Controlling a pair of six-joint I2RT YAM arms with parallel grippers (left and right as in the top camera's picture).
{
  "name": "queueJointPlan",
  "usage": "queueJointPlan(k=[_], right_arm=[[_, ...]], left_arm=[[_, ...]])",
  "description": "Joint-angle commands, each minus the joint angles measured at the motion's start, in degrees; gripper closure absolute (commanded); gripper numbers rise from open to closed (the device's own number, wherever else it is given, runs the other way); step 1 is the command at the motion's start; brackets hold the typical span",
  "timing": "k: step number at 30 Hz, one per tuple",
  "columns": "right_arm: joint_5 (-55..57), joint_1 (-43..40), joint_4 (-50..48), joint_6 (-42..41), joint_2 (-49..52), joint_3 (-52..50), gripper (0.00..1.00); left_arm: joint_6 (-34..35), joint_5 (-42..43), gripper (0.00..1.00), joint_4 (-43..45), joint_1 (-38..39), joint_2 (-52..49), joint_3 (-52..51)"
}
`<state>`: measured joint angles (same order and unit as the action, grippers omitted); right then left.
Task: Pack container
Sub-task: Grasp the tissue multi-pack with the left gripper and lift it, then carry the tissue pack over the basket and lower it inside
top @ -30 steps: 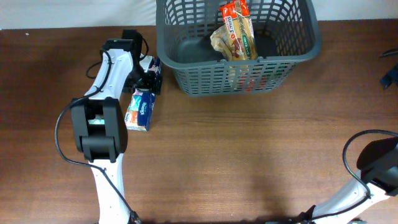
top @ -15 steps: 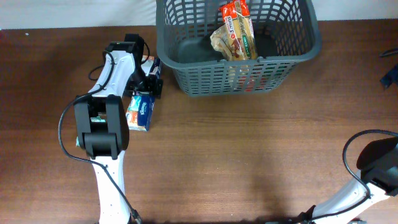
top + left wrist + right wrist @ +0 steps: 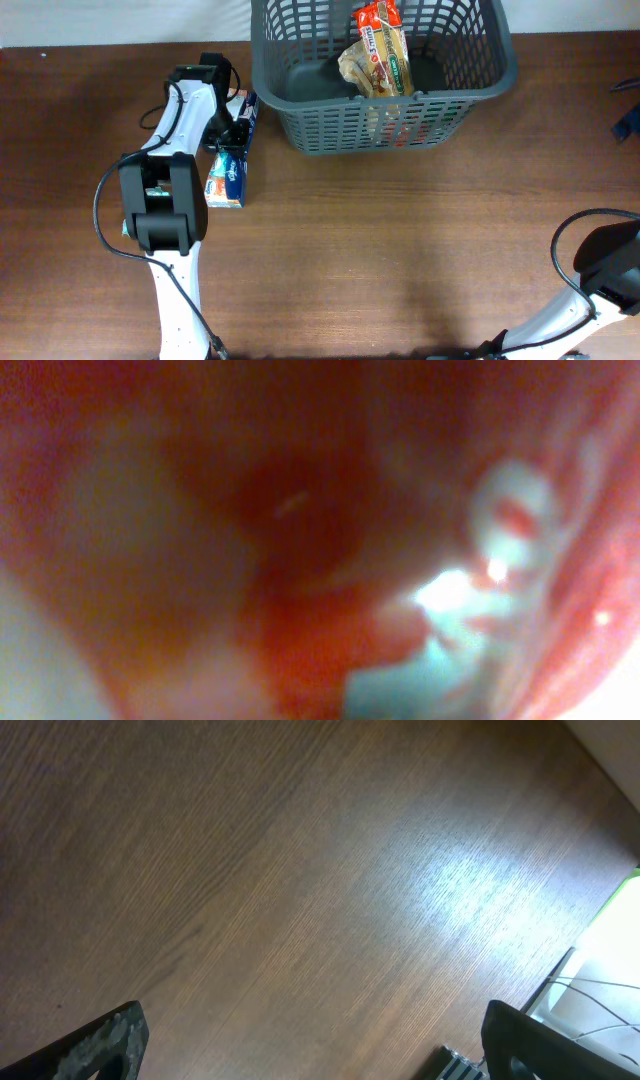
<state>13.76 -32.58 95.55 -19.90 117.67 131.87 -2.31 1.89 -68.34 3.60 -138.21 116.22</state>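
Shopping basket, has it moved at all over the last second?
No. The shopping basket sits at the same spot on the table, at its far edge, and the snack packet inside it has not shifted either.

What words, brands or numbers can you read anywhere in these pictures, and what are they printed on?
Red and green snack packet in the basket: white lettering, too small to read.
Blue and white carton on the table: print too small to read.
Left wrist view: wholly blurred, nothing legible.
Right wrist view: bare wood, no text.
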Motion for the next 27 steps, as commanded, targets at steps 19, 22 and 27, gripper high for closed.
queueJointPlan(k=[19,22,27], right_arm=[[-0.28,-0.02,-0.20,-0.76,0.04,-0.31,0.01],[-0.28,-0.02,-0.20,-0.76,0.04,-0.31,0.01],[-0.28,-0.02,-0.20,-0.76,0.04,-0.31,0.01]], left_arm=[[20.68,-0.90,0.98,-12.96,-3.63,13.73,63.21],[20.26,-4.92,0.98,-8.96,5.09,14.80,63.49],[14.47,-19.54,0.98,0.15,19.76,14.12,60.74]])
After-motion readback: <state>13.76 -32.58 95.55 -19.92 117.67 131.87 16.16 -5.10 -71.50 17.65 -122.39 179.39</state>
